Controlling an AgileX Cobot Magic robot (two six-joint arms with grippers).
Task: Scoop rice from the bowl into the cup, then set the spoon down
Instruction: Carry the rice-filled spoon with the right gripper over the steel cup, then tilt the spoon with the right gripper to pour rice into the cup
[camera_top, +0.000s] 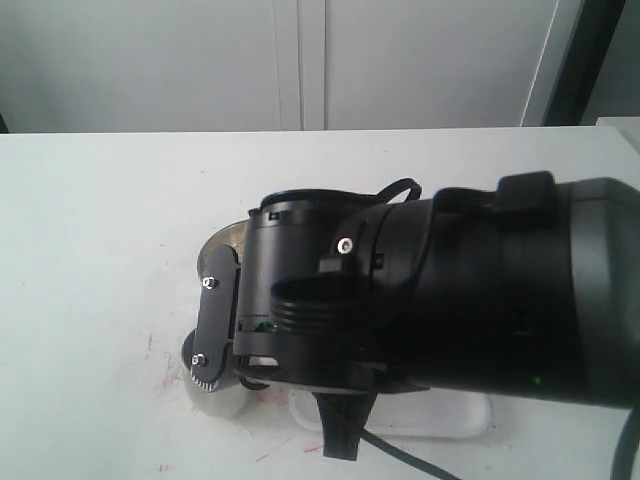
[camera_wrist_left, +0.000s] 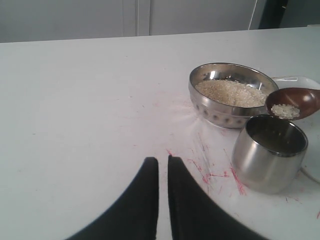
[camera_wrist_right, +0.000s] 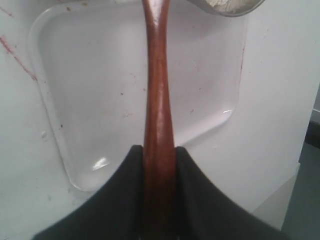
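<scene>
As the moment stands: one scoop is lifted and not yet tipped; entries run near to far.
Left gripper (camera_wrist_left: 162, 160): lower centre of the left wrist view; the two dark fingers are drawn almost together with nothing between them, idle above the table (camera_wrist_left: 75, 100).
Cup (camera_wrist_left: 270, 152): lower right of that view, upright on the table; whether any grains already lie inside cannot be told.
Spoon (camera_wrist_left: 292, 102): right edge, its head level just behind the cup's rim, between cup and bowl; it carries a small heap of rice (camera_wrist_left: 285, 111).
Bowl (camera_wrist_left: 215, 112): right of centre, just beyond the cup, well filled with grains.
Right gripper (camera_wrist_right: 159, 150): lower centre of the right wrist view, clamped on the spoon's handle, which runs up the middle of the frame.
Tray (camera_wrist_right: 90, 75): clear plastic, lying beneath the handle in the right wrist view.
Exterior view: the right arm covers the centre and right of the frame and hides most of the work.
Done, by judgement: dipping and lifting.
Left, by judgement: bring the head over the cup's mouth, tip it, then lay the spoon down, perhaps in the tray.
</scene>
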